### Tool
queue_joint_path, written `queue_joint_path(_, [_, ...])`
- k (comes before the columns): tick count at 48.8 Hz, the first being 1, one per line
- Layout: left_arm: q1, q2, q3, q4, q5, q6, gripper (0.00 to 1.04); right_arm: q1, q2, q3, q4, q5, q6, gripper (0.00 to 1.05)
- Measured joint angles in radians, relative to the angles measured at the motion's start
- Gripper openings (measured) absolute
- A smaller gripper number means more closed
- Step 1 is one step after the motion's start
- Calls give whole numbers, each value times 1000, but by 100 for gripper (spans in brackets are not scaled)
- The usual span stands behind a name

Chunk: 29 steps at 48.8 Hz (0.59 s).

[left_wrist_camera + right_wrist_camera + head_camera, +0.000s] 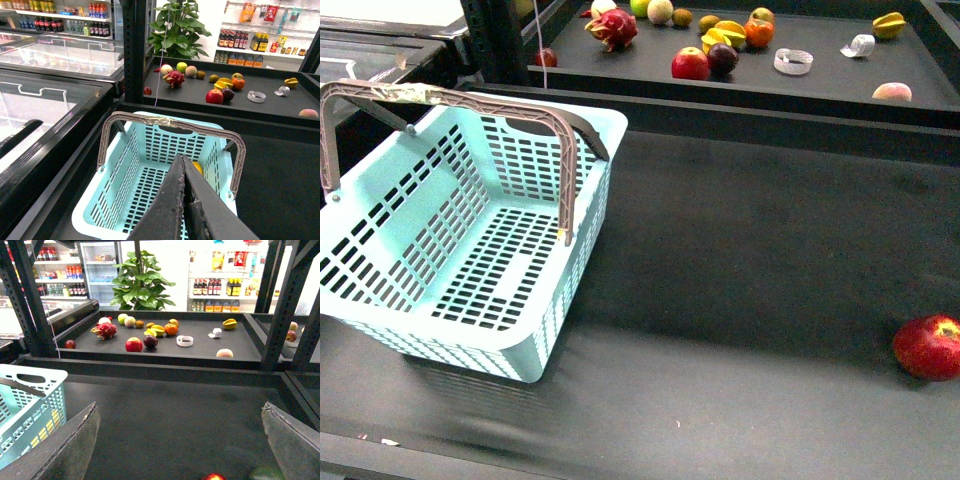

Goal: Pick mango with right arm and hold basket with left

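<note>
Though half-hidden, mango plain green

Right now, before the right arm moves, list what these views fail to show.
- Yellow object in the basket: left wrist view, mostly hidden behind the shut left end effector; kind unconfirmed.
- Red fruit: right wrist view, cut by the frame edge.
- Both arms: absent from the front view.

I am in a shop, a small supermarket. At my twelve o'clock a dark display shelf carries loose fruit, a dragon fruit among it. Behind it stand shelves of bottled drinks and sauces. At my ten o'clock sit glass-topped freezer chests, and a turquoise shopping basket rests before me.
</note>
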Motion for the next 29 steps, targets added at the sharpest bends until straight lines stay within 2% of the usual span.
queue_joint_path(15, [0,-127,0,-127,0,0,2,0,0,0,0,0,0,96])
queue_joint_path(19, [0,-268,0,-294,0,0,2,0,0,0,0,1,0,96])
queue_joint_path(29, [0,-298,0,-305,0,0,2,0,0,0,0,0,0,96])
